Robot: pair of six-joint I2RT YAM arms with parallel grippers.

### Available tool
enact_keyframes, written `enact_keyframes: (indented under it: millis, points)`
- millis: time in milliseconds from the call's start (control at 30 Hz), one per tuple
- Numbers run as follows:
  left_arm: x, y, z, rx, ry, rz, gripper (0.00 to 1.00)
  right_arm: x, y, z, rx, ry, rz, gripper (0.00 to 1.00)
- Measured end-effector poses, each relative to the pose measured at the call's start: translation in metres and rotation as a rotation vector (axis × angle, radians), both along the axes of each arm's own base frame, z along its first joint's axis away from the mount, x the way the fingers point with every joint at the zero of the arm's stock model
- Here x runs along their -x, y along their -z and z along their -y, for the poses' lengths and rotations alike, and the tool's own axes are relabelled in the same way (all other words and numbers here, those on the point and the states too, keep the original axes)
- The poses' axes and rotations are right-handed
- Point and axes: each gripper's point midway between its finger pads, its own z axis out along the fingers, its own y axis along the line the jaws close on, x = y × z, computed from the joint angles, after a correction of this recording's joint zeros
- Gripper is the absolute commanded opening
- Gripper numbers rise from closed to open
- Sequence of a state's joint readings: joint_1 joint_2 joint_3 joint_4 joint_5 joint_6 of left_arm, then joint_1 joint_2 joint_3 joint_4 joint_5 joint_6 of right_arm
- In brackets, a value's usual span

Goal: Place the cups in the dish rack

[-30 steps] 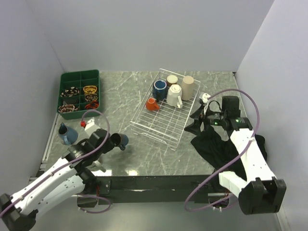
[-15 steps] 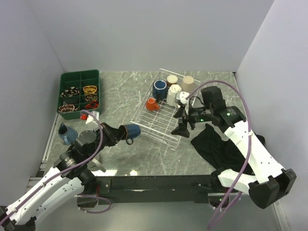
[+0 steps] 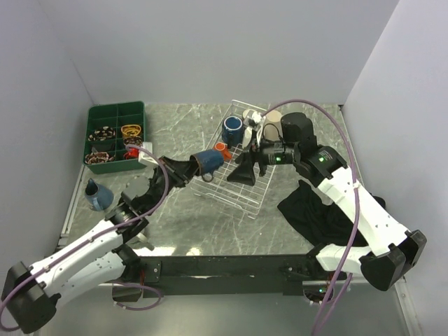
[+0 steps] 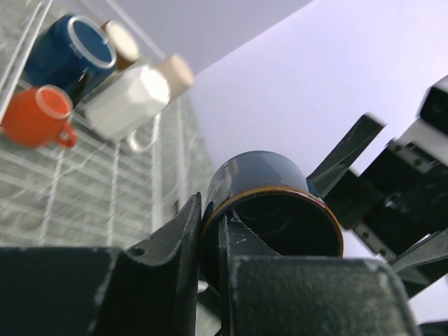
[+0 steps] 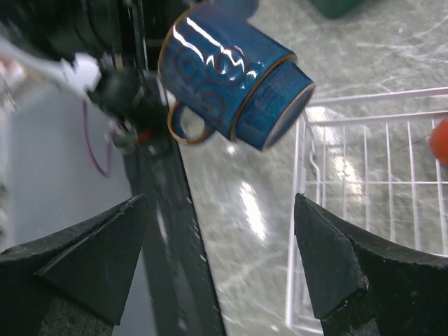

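Observation:
A dark blue mug [image 3: 208,159] hangs tilted on its side over the left edge of the white wire dish rack [image 3: 225,185]. My left gripper [image 3: 190,168] is shut on its rim, one finger inside and one outside [image 4: 175,245]. In the right wrist view the same mug [image 5: 231,77] shows its handle and base, just ahead of my open right gripper [image 5: 217,259]. That right gripper [image 3: 245,171] hovers over the rack, holding nothing. In the rack stand another blue mug [image 3: 232,128], a small orange cup [image 3: 222,148], a white mug [image 4: 129,101] and a beige tumbler [image 3: 273,115].
A small navy jug [image 3: 96,194] stands on the table at the far left. The dark green compartment tray [image 3: 115,112] sits at the back left. A black cloth [image 3: 315,213] lies right of the rack. Grey walls close the table on three sides.
My left arm has carried the blue mug up and right, from the table's front left to the rack's left edge. My right arm has swung left over the rack toward the mug, still open.

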State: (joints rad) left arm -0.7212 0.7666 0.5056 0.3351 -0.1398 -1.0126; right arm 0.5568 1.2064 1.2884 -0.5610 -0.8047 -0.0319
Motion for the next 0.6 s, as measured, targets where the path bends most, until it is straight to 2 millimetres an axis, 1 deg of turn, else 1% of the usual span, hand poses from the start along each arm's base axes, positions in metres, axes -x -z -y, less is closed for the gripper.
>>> enact_keyframes:
  millis: [167, 267, 333, 467, 533, 600]
  points:
    - [-0.016, -0.021, 0.01, 0.112, -0.017, 0.029, 0.01, -0.01, -0.019, -0.008, -0.086, 0.106, -0.103, 0.9]
    - [-0.024, -0.033, 0.014, 0.197, -0.023, 0.044, 0.01, -0.013, -0.027, -0.014, -0.129, 0.135, -0.174, 0.91]
    - [-0.027, -0.039, 0.017, 0.242, -0.02, 0.052, 0.01, -0.015, -0.028, -0.019, -0.15, 0.141, -0.225, 0.9]
    - [-0.035, -0.049, 0.026, 0.323, -0.002, 0.061, 0.01, -0.018, -0.025, -0.029, -0.176, 0.131, -0.341, 0.89]
    - [-0.039, -0.057, 0.033, 0.366, 0.016, 0.07, 0.01, -0.02, -0.024, -0.034, -0.186, 0.124, -0.397, 0.85]
    - [-0.041, -0.063, 0.039, 0.397, 0.039, 0.078, 0.01, -0.022, -0.029, -0.038, -0.205, 0.108, -0.439, 0.83]
